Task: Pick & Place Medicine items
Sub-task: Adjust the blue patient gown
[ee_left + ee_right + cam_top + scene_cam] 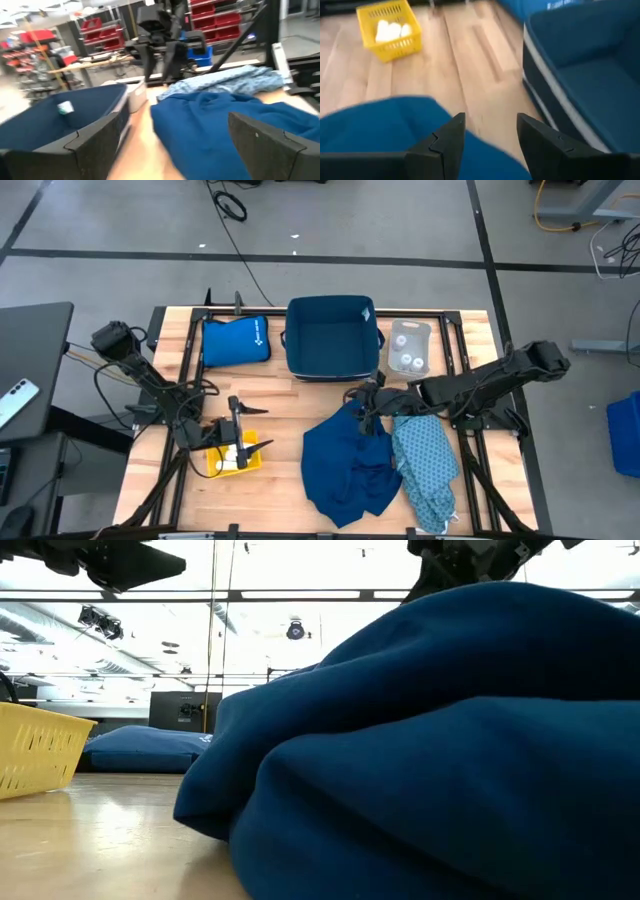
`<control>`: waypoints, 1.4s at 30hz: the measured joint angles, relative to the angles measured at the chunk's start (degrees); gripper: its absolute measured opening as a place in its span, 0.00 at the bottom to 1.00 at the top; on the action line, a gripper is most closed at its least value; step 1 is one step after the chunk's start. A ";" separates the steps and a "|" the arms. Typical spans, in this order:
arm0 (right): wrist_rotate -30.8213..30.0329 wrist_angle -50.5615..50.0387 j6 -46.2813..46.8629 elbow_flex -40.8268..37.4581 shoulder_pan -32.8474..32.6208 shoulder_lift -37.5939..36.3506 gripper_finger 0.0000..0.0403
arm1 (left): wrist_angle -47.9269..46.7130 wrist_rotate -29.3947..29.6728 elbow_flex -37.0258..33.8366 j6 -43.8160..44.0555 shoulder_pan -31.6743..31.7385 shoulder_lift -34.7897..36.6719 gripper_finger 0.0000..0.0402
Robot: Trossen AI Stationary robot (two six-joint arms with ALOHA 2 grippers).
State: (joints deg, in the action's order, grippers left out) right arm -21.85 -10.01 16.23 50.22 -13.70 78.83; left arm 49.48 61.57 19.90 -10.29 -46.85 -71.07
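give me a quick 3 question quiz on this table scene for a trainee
1. True or false: the yellow tray holds whitish items.
2. Which gripper hangs over the tray? A) left B) right
3. Fill in: the right gripper is above the dark blue ____.

Key:
1. True.
2. A: the left gripper, fingers wide open.
3. Cloth; its fingers are apart with nothing between them.

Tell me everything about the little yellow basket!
The yellow basket is small and square, plastic-looking, with slotted walls like a grid. It sits upright on the wooden table near the front left. Whitish medicine items lie inside. The left claw, open, hangs right over it.
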 joint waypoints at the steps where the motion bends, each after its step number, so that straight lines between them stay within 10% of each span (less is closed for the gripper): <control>1: 0.59 -0.82 0.75 0.00 0.02 0.00 0.46 | 0.03 0.59 0.00 -0.81 0.04 -0.01 0.91; 10: 3.67 -5.38 -2.72 1.76 -3.12 -0.02 0.46 | -0.10 -0.18 0.00 -3.15 2.61 0.24 0.91; 26: 7.70 -24.23 8.54 4.90 -6.88 0.22 0.46 | -6.90 -32.27 1.07 16.18 16.96 -3.13 0.91; 42: 7.32 -28.04 -7.73 14.53 -9.42 10.74 0.46 | -8.36 -32.86 1.57 11.23 20.00 -6.56 0.91</control>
State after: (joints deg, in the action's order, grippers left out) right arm -14.53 -38.05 8.50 64.75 -23.11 89.57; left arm 41.12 28.71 21.47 0.95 -26.85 -77.62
